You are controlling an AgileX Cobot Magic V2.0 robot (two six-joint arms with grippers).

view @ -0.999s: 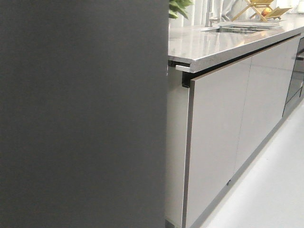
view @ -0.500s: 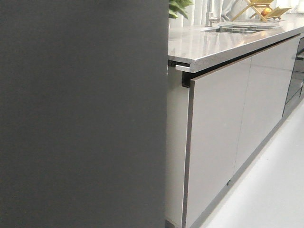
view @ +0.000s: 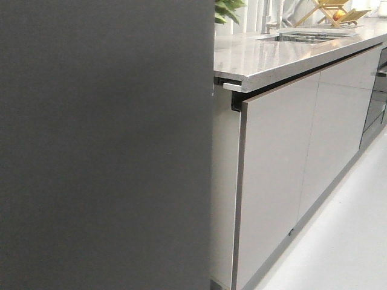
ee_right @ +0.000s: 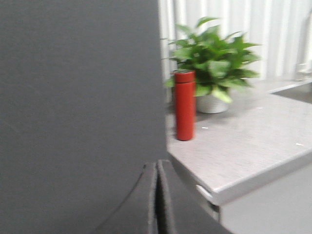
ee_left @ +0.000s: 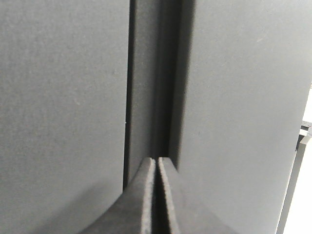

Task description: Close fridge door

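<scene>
The fridge door (view: 103,145) shows only its matt dark grey outer face, filling the left half of the front view; its right edge runs beside the counter end. In the left wrist view two dark grey panels (ee_left: 63,87) meet at a narrow dark vertical gap, and my left gripper (ee_left: 156,161) is shut and empty with its tips right at that gap. In the right wrist view the door face (ee_right: 78,97) fills the left side, and my right gripper (ee_right: 157,164) is shut and empty close to the door's edge. Neither gripper shows in the front view.
A grey stone counter (view: 266,57) with pale glossy cabinet fronts (view: 278,175) runs to the right of the door, with a sink and a wooden rack far back. A red bottle (ee_right: 185,105) and a potted plant (ee_right: 214,63) stand on the counter. White floor (view: 344,241) lies lower right.
</scene>
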